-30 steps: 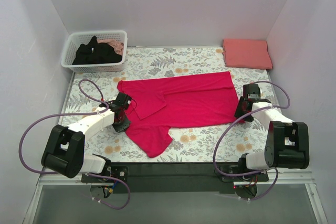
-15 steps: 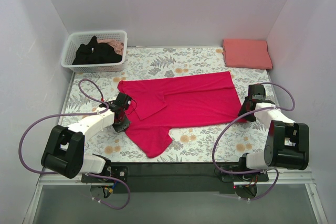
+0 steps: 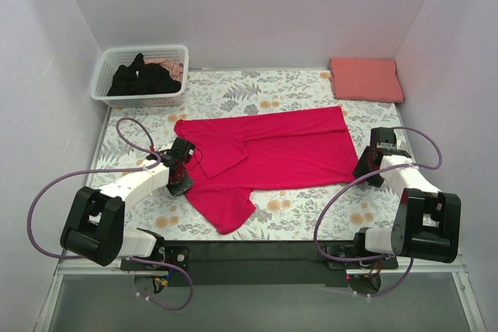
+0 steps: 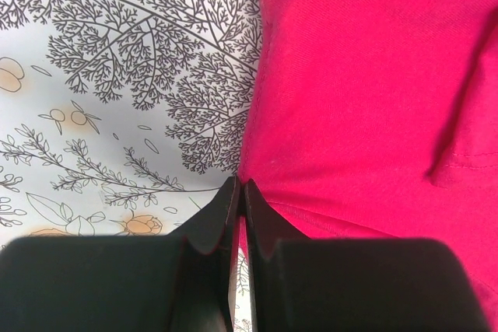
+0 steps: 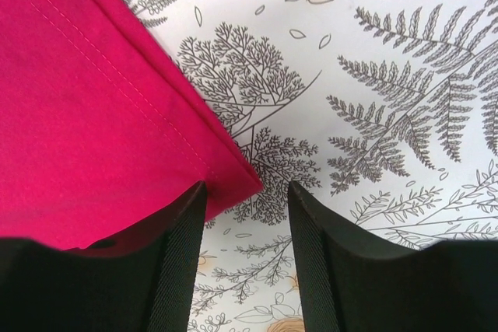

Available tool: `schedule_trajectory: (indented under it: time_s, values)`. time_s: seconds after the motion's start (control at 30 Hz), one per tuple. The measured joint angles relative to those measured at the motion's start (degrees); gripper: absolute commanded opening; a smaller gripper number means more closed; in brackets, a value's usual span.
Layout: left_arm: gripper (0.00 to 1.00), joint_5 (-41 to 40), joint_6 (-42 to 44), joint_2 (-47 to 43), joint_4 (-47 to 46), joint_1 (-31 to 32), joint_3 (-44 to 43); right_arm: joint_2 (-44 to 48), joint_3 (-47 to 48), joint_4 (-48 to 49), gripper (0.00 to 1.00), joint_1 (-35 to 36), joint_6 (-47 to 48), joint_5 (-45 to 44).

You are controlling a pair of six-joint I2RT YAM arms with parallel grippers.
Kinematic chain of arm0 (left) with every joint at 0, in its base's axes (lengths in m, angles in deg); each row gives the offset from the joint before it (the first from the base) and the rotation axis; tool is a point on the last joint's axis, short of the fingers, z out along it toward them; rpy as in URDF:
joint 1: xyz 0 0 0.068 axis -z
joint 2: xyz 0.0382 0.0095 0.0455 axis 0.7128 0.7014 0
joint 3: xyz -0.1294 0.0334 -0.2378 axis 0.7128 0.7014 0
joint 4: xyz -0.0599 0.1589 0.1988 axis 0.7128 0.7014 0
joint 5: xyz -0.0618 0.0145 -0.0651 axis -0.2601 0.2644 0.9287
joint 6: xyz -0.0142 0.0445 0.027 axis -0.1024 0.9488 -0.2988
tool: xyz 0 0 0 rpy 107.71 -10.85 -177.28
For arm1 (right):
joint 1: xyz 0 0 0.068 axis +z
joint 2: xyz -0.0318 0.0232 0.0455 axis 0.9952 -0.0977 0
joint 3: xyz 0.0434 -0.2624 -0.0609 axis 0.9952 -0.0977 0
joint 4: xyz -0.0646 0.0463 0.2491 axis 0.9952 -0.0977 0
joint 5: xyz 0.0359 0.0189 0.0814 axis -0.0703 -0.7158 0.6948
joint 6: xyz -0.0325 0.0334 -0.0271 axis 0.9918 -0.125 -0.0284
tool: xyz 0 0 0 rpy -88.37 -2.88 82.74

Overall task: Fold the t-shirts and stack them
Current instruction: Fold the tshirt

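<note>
A crimson-magenta t-shirt lies spread flat on the floral cloth, one sleeve folded onto its body. My left gripper is shut on the shirt's left edge. In the left wrist view the fabric is pinched between the closed tips of the left gripper. My right gripper stands open at the shirt's near right corner. In the right wrist view that hemmed corner pokes into the gap of the right gripper, lying flat on the cloth. A folded salmon-pink t-shirt sits at the back right. A black t-shirt is heaped in the basket.
A white lattice basket stands at the back left, with some pink fabric beside the black shirt. The floral cloth covers the table. Walls close in on the left, back and right. Purple cables loop beside both arms.
My right gripper has shifted slightly right, out to the shirt's corner, and its jaws have spread wider. The left gripper and the shirt have stayed where they were.
</note>
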Motion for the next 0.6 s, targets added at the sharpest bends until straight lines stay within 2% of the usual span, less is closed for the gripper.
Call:
schedule_trajectory:
  time_s: [0.37, 0.6]
  values:
    - [0.0, 0.2, 0.5, -0.7, -0.6, 0.0, 0.6, -1.3, 0.0, -1.0, 0.46, -0.5, -1.7, 2.0]
    - [0.0, 0.2, 0.5, -0.8, -0.6, 0.0, 0.7, -1.6, -0.8, 1.7, 0.44, -3.7, -1.7, 3.3]
